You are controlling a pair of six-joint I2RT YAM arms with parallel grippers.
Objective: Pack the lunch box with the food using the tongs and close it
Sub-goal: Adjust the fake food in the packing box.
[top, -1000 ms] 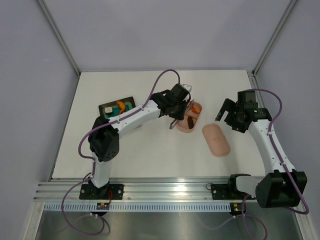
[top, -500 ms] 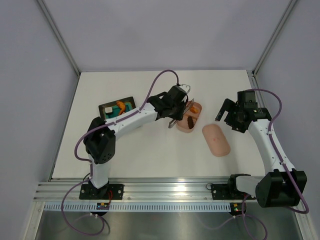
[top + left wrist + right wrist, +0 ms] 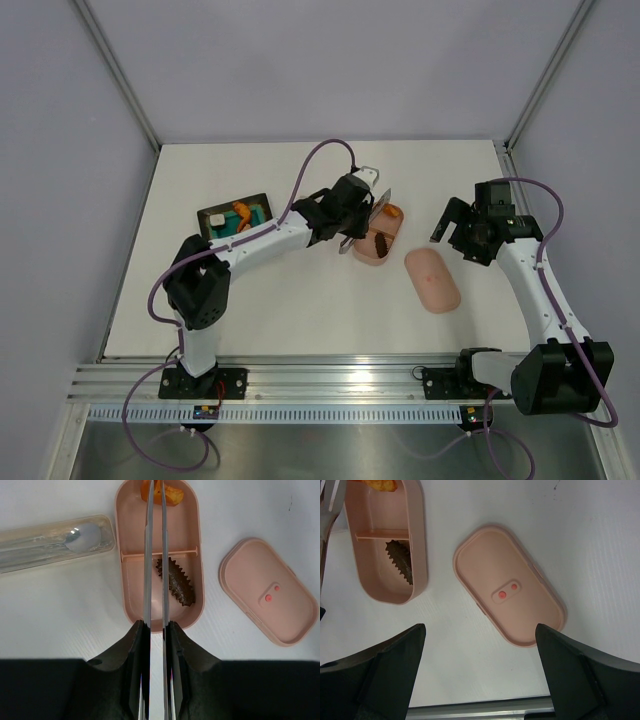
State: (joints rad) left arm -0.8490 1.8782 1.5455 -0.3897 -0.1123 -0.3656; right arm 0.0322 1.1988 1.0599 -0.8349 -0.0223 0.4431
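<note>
Packing step: the left gripper [image 3: 155,630], nearly closed, clamps the tongs [image 3: 148,555], whose tips reach the orange piece [image 3: 172,492] in the top compartment of the box [image 3: 120,580], centre frame; whether they pinch it I cannot tell. A brown piece [image 3: 177,582] lies in the lower compartment. Next, I judge: let go, lift clear, go to the tray [image 3: 215,215], upper left, for more orange food [image 3: 240,211]. The right gripper [image 3: 480,647] hangs wide open, empty, above the lid [image 3: 510,592] lying right of the box. A spoon case [image 3: 45,542] lies left, not obstructing
</note>
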